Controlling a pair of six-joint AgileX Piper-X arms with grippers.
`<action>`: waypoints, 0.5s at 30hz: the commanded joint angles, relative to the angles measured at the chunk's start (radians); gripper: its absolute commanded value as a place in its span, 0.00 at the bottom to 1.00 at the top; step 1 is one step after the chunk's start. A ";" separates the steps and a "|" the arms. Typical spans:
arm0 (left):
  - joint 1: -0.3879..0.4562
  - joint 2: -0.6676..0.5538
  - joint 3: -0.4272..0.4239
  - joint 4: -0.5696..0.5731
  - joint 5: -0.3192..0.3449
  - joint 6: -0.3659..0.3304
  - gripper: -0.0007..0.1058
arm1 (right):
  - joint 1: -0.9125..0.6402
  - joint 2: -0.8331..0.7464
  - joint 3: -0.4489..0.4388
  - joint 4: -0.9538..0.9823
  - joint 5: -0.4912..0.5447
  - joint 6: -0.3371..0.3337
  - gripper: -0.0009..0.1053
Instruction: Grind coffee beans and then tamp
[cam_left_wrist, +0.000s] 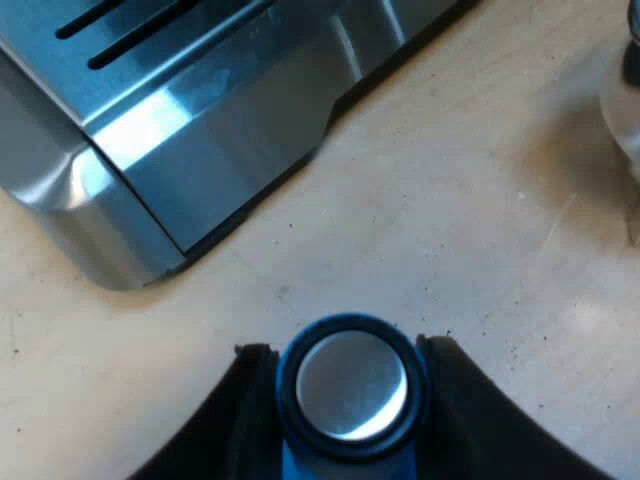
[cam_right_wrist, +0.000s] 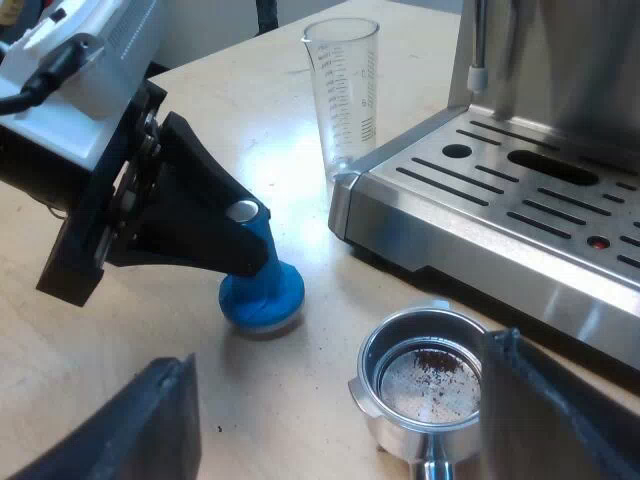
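Left gripper (cam_left_wrist: 345, 348): closed on the blue tamper (cam_left_wrist: 350, 388), with one black finger (cam_left_wrist: 235, 420) tight against each side of its upper handle.
Blue tamper: upright, and the left wrist view looks down on its round metal cap. In the right wrist view its wide base appears to rest on the table (cam_left_wrist: 450, 250), with the left gripper holding it from the side.
Right gripper (cam_right_wrist: 340, 350): open, its two fingers spread wide and clamping nothing.
Metal holder (cam_right_wrist: 400, 410): on the table between the right gripper's fingers, basket mouth up. It is close to one finger and well apart from the other. I cannot tell whether the near finger touches the rim.
Coffee grounds (cam_right_wrist: 435, 365): a thin scatter of dark specks on the basket floor, with most of the metal bottom bare.
Tamper and holder: near each other on the table, apart and not touching.
Espresso machine (cam_right_wrist: 400, 235): its slotted steel drip tray (cam_right_wrist: 520, 200) stands near both the holder and the tamper. One rounded corner of it lies near the left gripper.
Steam wand (cam_right_wrist: 477, 50): hangs above the drip tray.
Measuring glass (cam_right_wrist: 345, 90): upright on the table, just beside the drip tray's corner and beyond the tamper.
Count: two grippers, one tamper, one holder, one measuring glass, one machine.
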 joint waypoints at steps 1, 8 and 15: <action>0.001 0.000 0.001 -0.010 0.006 -0.007 0.04 | 0.002 -0.007 -0.011 -0.005 0.005 -0.005 0.59; 0.001 0.000 0.017 0.008 0.006 -0.007 0.30 | 0.002 -0.007 -0.011 -0.005 0.005 -0.005 0.59; 0.001 -0.024 0.012 0.008 -0.001 -0.019 0.42 | 0.002 -0.007 -0.011 -0.005 0.005 -0.005 0.59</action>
